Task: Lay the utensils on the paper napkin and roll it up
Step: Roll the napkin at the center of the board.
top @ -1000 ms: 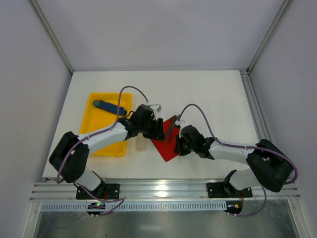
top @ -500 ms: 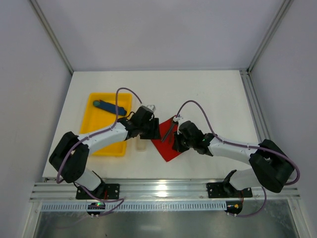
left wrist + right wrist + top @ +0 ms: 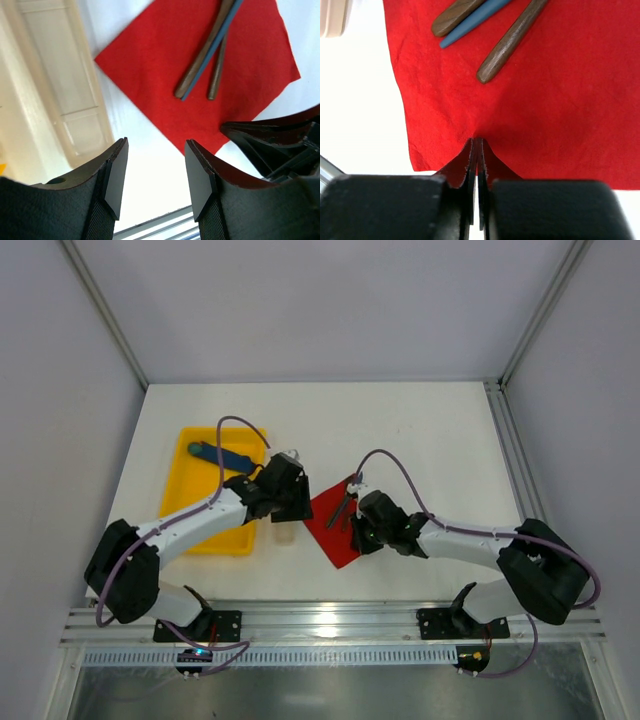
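Note:
The red paper napkin (image 3: 330, 525) lies flat on the white table, one corner toward the front edge. On it rest the utensils (image 3: 511, 43): two slim brown wooden handles (image 3: 199, 67) with a thin blue one (image 3: 474, 20) between them. In the top view they show as dark slivers (image 3: 345, 508). My right gripper (image 3: 476, 145) is shut on the napkin's near edge, and the paper puckers at its tips (image 3: 353, 530). My left gripper (image 3: 155, 172) stands open over bare table just left of the napkin (image 3: 240, 60), holding nothing (image 3: 298, 502).
A yellow tray (image 3: 190, 525) sits left of the napkin with a blue stick-shaped object (image 3: 222, 455) in it. A cream plastic piece (image 3: 285, 533) lies between tray and napkin, close to my left fingers (image 3: 60, 90). The metal rail runs along the table's near edge.
My left gripper has drawn back to the left, off the napkin, uncovering more of the red sheet. My right gripper stayed shut on the napkin's edge.

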You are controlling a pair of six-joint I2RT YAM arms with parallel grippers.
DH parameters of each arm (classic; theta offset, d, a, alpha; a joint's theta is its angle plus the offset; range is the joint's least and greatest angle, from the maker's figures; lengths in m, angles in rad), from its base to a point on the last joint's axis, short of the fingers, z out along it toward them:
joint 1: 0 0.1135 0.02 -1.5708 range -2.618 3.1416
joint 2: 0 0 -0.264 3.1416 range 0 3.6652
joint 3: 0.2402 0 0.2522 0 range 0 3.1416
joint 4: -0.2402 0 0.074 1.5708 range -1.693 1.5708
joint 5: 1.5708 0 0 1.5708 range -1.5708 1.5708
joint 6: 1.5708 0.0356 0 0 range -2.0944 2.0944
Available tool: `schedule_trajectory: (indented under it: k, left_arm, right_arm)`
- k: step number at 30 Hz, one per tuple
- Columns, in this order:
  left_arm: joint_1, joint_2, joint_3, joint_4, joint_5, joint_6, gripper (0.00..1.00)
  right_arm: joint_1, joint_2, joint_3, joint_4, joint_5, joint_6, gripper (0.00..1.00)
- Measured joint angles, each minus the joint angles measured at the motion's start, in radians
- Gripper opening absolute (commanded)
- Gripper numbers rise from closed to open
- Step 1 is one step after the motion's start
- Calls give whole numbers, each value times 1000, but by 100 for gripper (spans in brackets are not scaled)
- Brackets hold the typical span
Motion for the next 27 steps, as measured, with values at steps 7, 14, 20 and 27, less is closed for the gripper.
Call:
schedule_trajectory:
  k: [7, 14, 20, 27]
  left_arm:
    - [60, -63, 48, -124, -69, -25, 56]
    - [156, -115, 71, -175, -70, -29, 56]
    - [155, -114, 80, -194, -62, -29, 56]
    - [155, -113, 80, -196, -57, -26, 55]
  right_arm:
    - [97, -114, 9, -37, 69, -70, 27]
    - [268, -121, 19, -36, 147, -142, 43]
    - [316, -100, 19, -34, 203, -186, 47]
    - [356, -77, 19, -3, 230, -222, 47]
